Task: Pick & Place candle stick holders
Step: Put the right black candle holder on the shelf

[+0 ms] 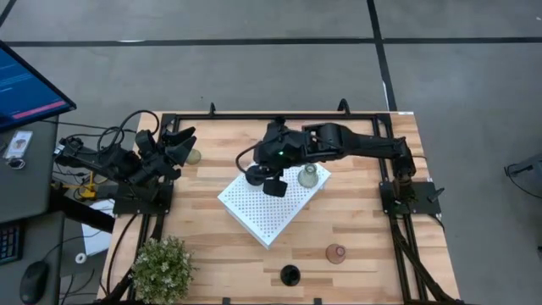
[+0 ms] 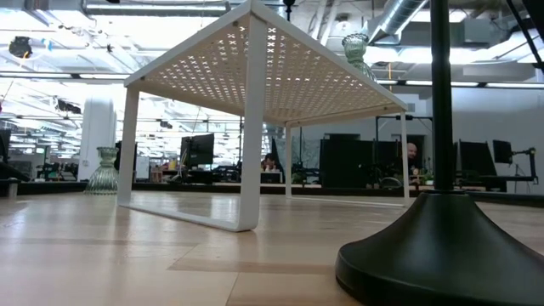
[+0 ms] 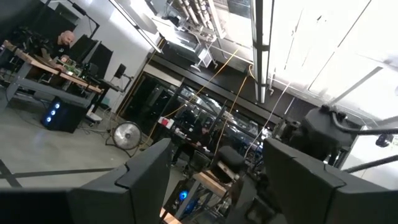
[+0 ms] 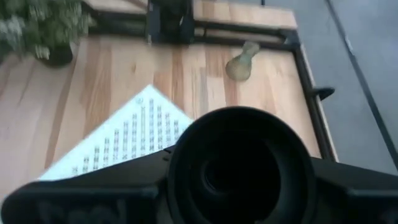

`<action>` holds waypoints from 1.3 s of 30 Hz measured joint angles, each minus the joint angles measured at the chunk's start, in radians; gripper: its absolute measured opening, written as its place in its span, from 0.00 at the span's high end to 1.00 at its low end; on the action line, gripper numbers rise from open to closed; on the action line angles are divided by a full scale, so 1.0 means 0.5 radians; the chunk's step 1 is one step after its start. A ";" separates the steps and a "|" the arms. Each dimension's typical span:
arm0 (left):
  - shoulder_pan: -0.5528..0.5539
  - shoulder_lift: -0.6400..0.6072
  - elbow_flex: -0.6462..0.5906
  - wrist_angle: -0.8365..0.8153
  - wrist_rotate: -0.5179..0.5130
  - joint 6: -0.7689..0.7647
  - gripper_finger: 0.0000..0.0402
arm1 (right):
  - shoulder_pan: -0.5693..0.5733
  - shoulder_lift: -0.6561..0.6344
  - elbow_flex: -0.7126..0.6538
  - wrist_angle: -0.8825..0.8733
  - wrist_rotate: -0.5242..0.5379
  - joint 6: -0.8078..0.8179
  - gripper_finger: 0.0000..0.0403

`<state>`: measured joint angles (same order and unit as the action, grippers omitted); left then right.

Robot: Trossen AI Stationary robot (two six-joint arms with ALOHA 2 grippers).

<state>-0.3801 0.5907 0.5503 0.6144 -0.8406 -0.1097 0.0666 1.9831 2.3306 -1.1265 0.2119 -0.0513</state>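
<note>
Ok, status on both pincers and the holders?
Right pincer shut on black holder above white board. Left pincer open, parked at table edge. Green holder on board. Nothing blocking.

From directly overhead, the high view takes in the whole wooden table (image 1: 212, 237), with the white perforated board (image 1: 271, 207) near its centre. The low view sits at tabletop level, close to a black holder's base (image 2: 442, 251), facing the board (image 2: 263, 72) and the room beyond. The left wrist view tilts up toward the ceiling and room. The right wrist view looks down on the board (image 4: 124, 146) and table.
</note>
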 joint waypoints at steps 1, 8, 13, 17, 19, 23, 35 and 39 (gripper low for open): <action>0.000 0.000 0.000 0.000 0.000 0.000 0.37 | -0.001 -0.004 0.001 0.013 0.002 0.000 0.77; 0.000 0.000 0.000 0.000 -0.001 0.000 0.37 | 0.028 -0.008 0.045 0.018 0.099 0.016 0.77; 0.000 0.000 0.000 0.000 -0.001 0.001 0.37 | 0.111 -0.052 0.050 0.027 0.110 0.141 0.77; 0.000 0.001 0.000 0.000 -0.001 0.000 0.37 | 0.185 -0.078 0.050 0.006 0.213 0.287 0.77; 0.000 0.000 0.000 0.000 -0.001 0.000 0.37 | 0.225 -0.087 0.053 -0.001 0.289 0.400 0.77; 0.000 0.000 0.000 0.000 0.000 0.000 0.37 | 0.290 -0.082 0.051 -0.077 0.447 0.726 0.77; 0.000 0.000 0.000 0.000 0.001 -0.005 0.37 | 0.324 -0.063 0.051 -0.204 0.675 1.405 0.77; 0.000 0.000 0.000 0.000 0.000 -0.007 0.37 | 0.325 -0.063 0.051 -0.285 0.684 1.530 0.77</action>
<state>-0.3801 0.5908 0.5503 0.6144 -0.8404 -0.1131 0.2290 1.9518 2.3562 -1.2691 0.5541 0.7135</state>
